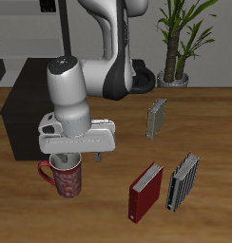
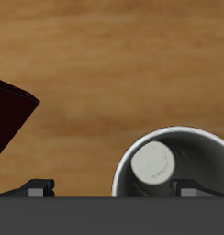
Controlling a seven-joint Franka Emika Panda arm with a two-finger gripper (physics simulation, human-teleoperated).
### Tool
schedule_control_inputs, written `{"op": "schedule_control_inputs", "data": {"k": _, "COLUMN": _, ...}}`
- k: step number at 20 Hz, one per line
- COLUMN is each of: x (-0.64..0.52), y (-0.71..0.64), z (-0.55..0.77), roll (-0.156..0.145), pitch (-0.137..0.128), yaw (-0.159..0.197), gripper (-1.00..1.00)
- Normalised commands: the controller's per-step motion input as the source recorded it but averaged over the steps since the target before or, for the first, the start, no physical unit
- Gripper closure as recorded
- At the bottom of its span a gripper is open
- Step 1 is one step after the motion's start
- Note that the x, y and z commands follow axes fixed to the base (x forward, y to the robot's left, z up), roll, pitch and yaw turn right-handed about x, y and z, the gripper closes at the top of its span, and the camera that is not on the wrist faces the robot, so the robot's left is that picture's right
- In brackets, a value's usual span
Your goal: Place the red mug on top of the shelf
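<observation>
The red mug (image 1: 66, 177) stands upright on the wooden table near its front edge, its handle pointing toward the shelf's side. The shelf (image 1: 23, 106) is a dark boxy cabinet with a flat top, just behind and beside the mug. My gripper (image 1: 65, 155) hangs directly above the mug's rim, with its fingers wide apart and holding nothing. In the wrist view the mug's pale grey inside (image 2: 160, 163) shows under one fingertip (image 2: 187, 189). A corner of the red book also shows there, and my gripper (image 2: 112, 189) is open.
A red book (image 1: 145, 191) stands upright near the front edge, with a grey book (image 1: 182, 180) beside it. Another grey book (image 1: 157, 118) stands farther back. A potted plant (image 1: 175, 57) is behind the table.
</observation>
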Motion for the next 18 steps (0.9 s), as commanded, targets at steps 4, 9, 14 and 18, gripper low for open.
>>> {"op": "schedule_control_inputs", "data": {"k": 4, "x": 0.04, "y": 0.02, "z": -0.19, "roll": 0.002, "pitch": 0.048, "yaw": -0.020, "gripper": -1.00}}
{"op": "schedule_control_inputs", "data": {"k": 9, "x": 0.01, "y": 0.02, "z": -0.11, "roll": -0.002, "pitch": 0.022, "yaw": -0.018, "gripper": 1.00}}
{"op": "schedule_control_inputs", "data": {"k": 14, "x": 0.00, "y": 0.00, "z": 0.02, "roll": 0.004, "pitch": 0.002, "yaw": -0.021, "gripper": 1.00}}
{"op": "schedule_control_inputs", "data": {"k": 18, "x": 0.00, "y": 0.00, "z": 0.10, "roll": 0.009, "pitch": -0.011, "yaw": -0.023, "gripper": 1.00}}
